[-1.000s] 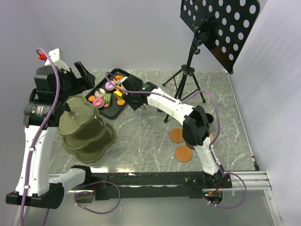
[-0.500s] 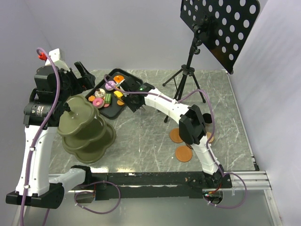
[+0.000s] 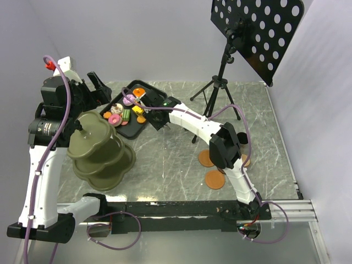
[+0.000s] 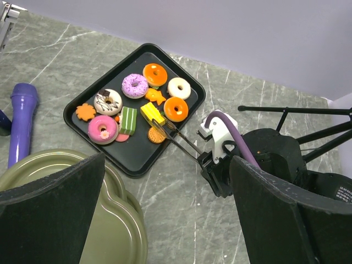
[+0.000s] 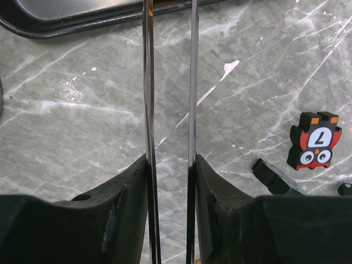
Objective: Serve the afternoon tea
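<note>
Pick-up step, I reckon; right hand clamps the tongs, tips beside the yellow pastry in the black tray; left hand gapes above it; next: squeeze, lift.

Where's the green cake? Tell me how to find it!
Look at the black tray at the far left of the marble table. Near its middle, the green cake lies between the pink donut and the yellow block. It is the only green treat, a small rectangle among round donuts.
</note>
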Tool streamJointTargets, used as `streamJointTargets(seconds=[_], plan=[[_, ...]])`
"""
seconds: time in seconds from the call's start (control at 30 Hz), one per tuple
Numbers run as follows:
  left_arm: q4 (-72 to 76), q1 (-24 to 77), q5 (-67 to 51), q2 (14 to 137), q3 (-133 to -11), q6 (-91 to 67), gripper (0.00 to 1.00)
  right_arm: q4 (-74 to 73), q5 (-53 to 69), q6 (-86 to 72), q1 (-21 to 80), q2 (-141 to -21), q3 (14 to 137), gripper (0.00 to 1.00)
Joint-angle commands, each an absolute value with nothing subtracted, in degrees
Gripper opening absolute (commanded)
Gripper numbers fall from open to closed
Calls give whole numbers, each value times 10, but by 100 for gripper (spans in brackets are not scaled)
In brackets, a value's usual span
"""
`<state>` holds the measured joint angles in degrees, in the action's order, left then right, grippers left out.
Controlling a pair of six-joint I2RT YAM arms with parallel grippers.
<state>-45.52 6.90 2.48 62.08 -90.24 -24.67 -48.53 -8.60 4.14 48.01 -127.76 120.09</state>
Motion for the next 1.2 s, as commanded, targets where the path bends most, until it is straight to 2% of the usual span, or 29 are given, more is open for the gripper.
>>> streamJointTargets(seconds=[0.0,0.37,0.6,0.87,1.17], plan=[[-446,69,36,620,-912,-239,100,-467,-104,40,480,-1264,1217,29],[-440,67,38,635,-941,-267,100,-410,-98,31,479,-1127,1112,25],[-425,55,23,635,-939,-292,100,-403,-16,56,482,-1025,1035,25],[-432,54,5,635,-940,-307,100,-465,61,114,515,-989,1046,24],[-448,54,-7,625,-947,-294,100,-472,43,125,572,-968,1041,23]])
